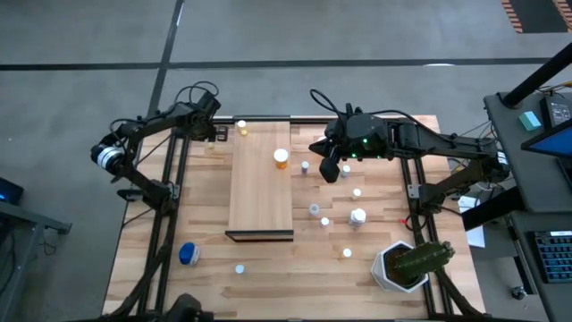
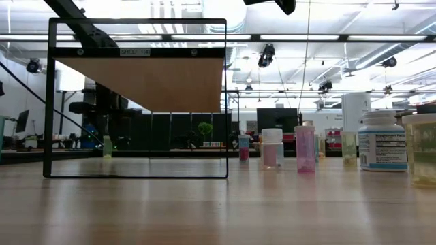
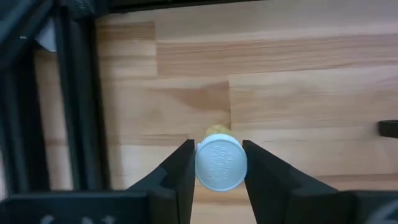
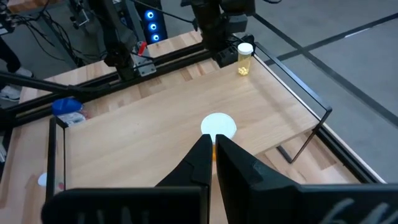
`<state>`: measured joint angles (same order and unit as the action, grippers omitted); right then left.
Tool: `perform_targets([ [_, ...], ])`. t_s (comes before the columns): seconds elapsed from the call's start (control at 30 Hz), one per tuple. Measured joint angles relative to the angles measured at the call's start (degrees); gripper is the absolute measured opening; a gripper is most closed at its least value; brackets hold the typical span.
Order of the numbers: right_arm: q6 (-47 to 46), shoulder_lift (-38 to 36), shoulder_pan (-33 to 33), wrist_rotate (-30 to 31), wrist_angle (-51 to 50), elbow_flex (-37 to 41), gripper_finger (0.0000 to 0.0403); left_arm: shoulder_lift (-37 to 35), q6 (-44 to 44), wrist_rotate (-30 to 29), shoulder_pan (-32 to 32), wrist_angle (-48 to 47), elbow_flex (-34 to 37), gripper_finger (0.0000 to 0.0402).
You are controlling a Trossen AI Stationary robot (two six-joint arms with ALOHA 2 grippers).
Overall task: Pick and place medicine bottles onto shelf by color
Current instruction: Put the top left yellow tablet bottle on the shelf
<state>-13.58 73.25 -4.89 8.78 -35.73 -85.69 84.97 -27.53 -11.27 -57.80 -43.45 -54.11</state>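
The pale wooden shelf (image 1: 259,192) is a raised board on a black frame in the middle of the table. An orange bottle (image 1: 281,159) with a white cap stands on it. My left gripper (image 3: 217,146) is just left of the shelf's far left corner, shut on a yellowish bottle (image 1: 241,128) with a white cap. My right gripper (image 4: 212,140) is shut and empty, raised above the shelf's right edge (image 1: 329,168), with the orange bottle's cap (image 4: 217,126) just past its fingertips. Several small bottles (image 1: 324,221) stand on the table to the right of the shelf. A fatter blue one (image 1: 188,254) lies near the left. My left gripper pinches the yellowish bottle's white cap (image 3: 221,163) between its two fingers, one on each side of the cap. The fingers come from above, pointing down. In the right wrist view another bottle (image 4: 244,59) stands upright at the shelf's far corner.
A white hexagonal pot with a green cactus (image 1: 407,264) stands at the near right. Pink and clear bottles (image 2: 304,148) and a bigger white labelled bottle (image 2: 381,150) stand right of the shelf frame (image 2: 48,102). Black frame rails (image 1: 165,206) run along both table sides.
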Motion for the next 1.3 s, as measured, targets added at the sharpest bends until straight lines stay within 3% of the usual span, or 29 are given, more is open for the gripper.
perform_targets([
  [0.2, 0.07, 0.0, -0.01, 0.27, 0.0, 0.0, 0.0011, -6.09, 2.82, -1.06, 0.4, -8.47, -6.69, 0.0108],
  [0.43, 0.54, 0.0, 0.0, 0.28, 0.0, 0.0, 0.0011, -15.44, 3.88, -0.92, 4.43, -22.65, -19.29, 0.011],
  [0.6, 0.76, 0.0, -0.02, 0.28, 0.0, 0.0, 0.0011, -20.42, -0.65, 1.17, 12.17, -30.05, -26.63, 0.011],
  [0.87, 2.08, 0.0, 0.0, 0.31, 0.03, 0.82, 0.0011, -26.2, -9.38, 7.62, 28.71, -30.92, -33.49, 0.0111],
  [1.1, 1.23, 0.0, 0.0, 0.29, 0.02, 1.64, 0.0011, -23.61, -12.7, 8.86, 42.78, -24.39, -34.45, 0.0111],
  [1.2, 0.61, 0.0, 0.0, 0.28, 0.02, 1.64, 0.0011, -18.5, -12.16, 7.78, 45.62, -20.53, -34.57, 0.0111],
  [1.3, 0.26, 0.0, 0.0, 0.28, 0.02, 1.64, 0.0011, -11.78, -9.78, 7.32, 46.0, -23.06, -35.78, 0.0111],
])
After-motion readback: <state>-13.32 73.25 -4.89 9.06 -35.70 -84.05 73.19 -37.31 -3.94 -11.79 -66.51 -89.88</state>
